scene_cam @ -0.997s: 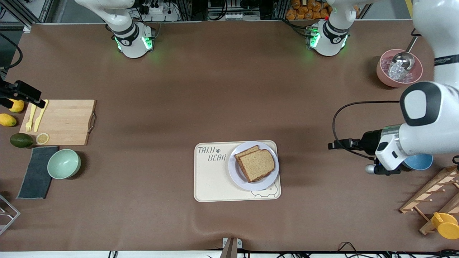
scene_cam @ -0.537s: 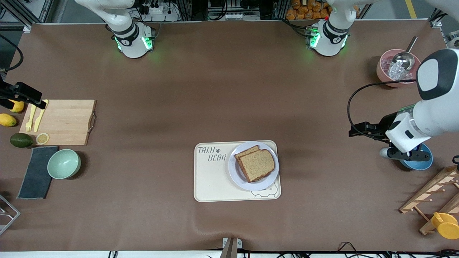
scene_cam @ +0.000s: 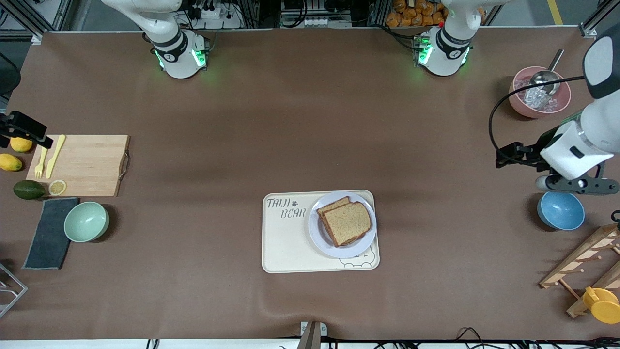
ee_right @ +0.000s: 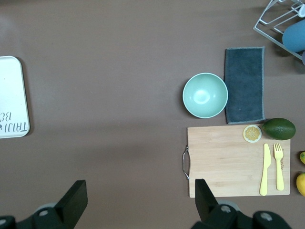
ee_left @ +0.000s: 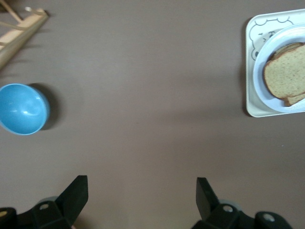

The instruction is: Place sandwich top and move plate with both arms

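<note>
The cream tray [scene_cam: 286,242] sits at the table's six o'clock, near the front camera; the plate [scene_cam: 342,224] rests on the tray's end toward the left arm; the sandwich top [scene_cam: 347,222] lies on the plate over another slice; the left gripper [ee_left: 142,195], jaws wide and empty, hangs above bare table at three o'clock, beside the blue bowl; the right gripper [ee_right: 141,196], equally spread and empty, hangs at nine o'clock by the cutting board [scene_cam: 87,165].

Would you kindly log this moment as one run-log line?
sandwich top: on plate | plate: on tray | left tool: open, empty | right tool: open, empty
</note>
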### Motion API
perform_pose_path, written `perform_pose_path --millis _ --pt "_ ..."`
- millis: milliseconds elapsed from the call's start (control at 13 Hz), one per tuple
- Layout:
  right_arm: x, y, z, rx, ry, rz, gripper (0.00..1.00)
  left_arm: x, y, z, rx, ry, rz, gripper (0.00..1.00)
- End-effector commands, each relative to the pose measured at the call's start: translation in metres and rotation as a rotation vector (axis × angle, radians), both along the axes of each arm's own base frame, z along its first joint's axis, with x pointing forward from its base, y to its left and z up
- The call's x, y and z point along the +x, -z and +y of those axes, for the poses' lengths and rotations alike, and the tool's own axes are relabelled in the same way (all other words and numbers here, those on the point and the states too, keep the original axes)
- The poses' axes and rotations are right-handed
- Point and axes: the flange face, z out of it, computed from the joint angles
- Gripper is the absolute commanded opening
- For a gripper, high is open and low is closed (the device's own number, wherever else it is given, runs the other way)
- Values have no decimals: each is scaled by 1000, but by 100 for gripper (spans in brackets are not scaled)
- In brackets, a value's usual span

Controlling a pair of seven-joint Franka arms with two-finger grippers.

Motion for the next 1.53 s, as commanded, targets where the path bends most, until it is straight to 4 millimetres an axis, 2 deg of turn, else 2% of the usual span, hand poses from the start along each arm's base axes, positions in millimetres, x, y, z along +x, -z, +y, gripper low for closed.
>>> perform_pose_path --millis 0,307,690,844,921,1074,1381,1458 --pt "-1 -5 -3 22 -1 3 100 -11 -28 8 44 -16 -12 100" --pt "0 -5 5 12 -9 4 100 -14 -44 12 82 -16 -15 100" --pt "0 -4 4 5 -14 6 100 -23 -57 15 87 -31 -7 100" --pt "0 -4 4 6 -15 8 100 -35 -72 16 91 -37 -13 100" --pt "1 -2 2 4 -12 9 100 -40 -76 24 85 -46 -8 100" --pt "1 0 0 5 -9 12 100 -53 -83 20 85 -59 -13 100" --pt "2 2 -1 -1 -9 16 100 -62 -87 14 26 -76 -34 100" --pt "2 2 -1 -1 -9 16 100 -62 -82 12 22 -106 -29 100"
